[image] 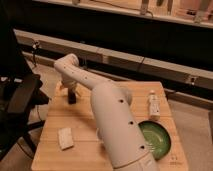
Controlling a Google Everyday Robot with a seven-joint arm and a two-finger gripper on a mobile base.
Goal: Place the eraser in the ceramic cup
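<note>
1. Fingers of the gripper [71,95] point down at the far left part of the wooden table [80,150]; they are apart.
2. The dark shape there is a small black block right under the wrist, at or just above the tabletop; it is probably the eraser [72,98].
3. Only a sliver of the ceramic cup shows at the arm's left edge; the bulky white arm [117,125] crosses the middle of the table from the near edge to the far left.
4. Near the table's front left lies a pale squarish block [65,137], well apart from the gripper.
5. On the right, a wide green bowl [156,140] sits partly behind the arm.
6. Beyond the bowl, near the right edge, lies a small white bottle-like object [154,104].
7. Left of the table stands a black chair [20,100].
</note>
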